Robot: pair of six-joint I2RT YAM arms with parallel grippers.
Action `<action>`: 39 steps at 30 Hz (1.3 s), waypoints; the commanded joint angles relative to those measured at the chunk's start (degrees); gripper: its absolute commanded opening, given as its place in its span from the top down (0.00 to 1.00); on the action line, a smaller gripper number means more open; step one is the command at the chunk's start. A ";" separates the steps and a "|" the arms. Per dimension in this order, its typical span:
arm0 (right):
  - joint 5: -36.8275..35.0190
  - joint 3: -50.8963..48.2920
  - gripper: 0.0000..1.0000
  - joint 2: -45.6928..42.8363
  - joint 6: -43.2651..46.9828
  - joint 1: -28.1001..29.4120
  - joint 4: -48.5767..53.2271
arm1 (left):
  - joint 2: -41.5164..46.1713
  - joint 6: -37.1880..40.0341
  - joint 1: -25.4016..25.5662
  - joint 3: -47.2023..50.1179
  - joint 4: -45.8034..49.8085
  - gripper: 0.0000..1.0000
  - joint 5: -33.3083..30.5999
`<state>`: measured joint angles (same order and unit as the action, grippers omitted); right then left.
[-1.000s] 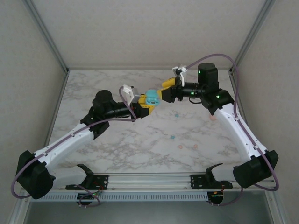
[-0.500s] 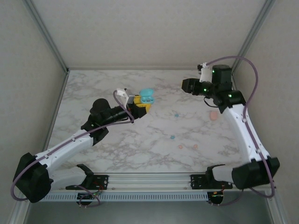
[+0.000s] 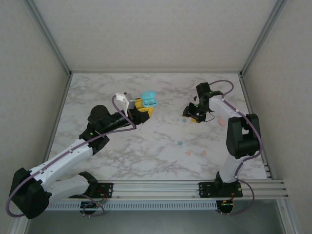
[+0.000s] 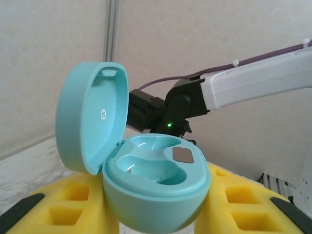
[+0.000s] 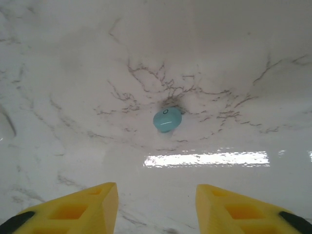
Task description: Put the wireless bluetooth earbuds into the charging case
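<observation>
Swinging away from the middle of the workspace, the right arm has folded down toward the marble table (image 3: 122, 156), and the right gripper (image 5: 156, 204) now hangs low over one teal earbud (image 5: 167, 119), while the left arm has drawn slightly back and up with its load. The right fingers stand apart, the earbud lying loose on the table just ahead of the gap between them. The left gripper (image 3: 140, 107) is clamped on the teal charging case (image 4: 156, 180), held off the table with its lid hinged open and both wells facing up; a small speck sits in the nearer well, though I cannot tell what it is. A second teal earbud (image 3: 180, 144) and two pink earbuds (image 3: 188, 153) lie nearer the bases, well apart from either gripper. The risk lies in the pinch: the earbud is rounded, far smaller than a finger, and rests on a glossy surface, so an off-centre close could squirt it sideways or roll it away. A grip that turns it askew would also make seating it in the well awkward.
</observation>
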<state>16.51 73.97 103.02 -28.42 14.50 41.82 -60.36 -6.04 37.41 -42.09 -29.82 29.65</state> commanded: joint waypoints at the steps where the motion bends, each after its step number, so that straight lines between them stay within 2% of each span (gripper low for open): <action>1: -2.91 2.53 0.52 3.34 -3.91 0.62 1.11 | 1.03 1.11 0.30 -0.85 0.70 0.78 -0.37; 14: -5.15 6.74 0.55 11.26 -8.10 2.92 0.67 | 1.38 2.08 0.39 -0.97 2.11 0.78 -0.55; 21: -6.06 9.67 0.60 13.57 -7.00 3.43 2.29 | 1.38 2.26 0.36 -1.16 2.62 0.78 -0.47; 39: -8.15 13.45 0.62 16.66 -4.38 4.92 5.27 | 0.95 2.31 0.41 -1.77 3.28 0.78 -0.56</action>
<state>9.98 85.93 118.02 -33.82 18.98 44.88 -60.03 -4.32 37.41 -42.11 -26.28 29.43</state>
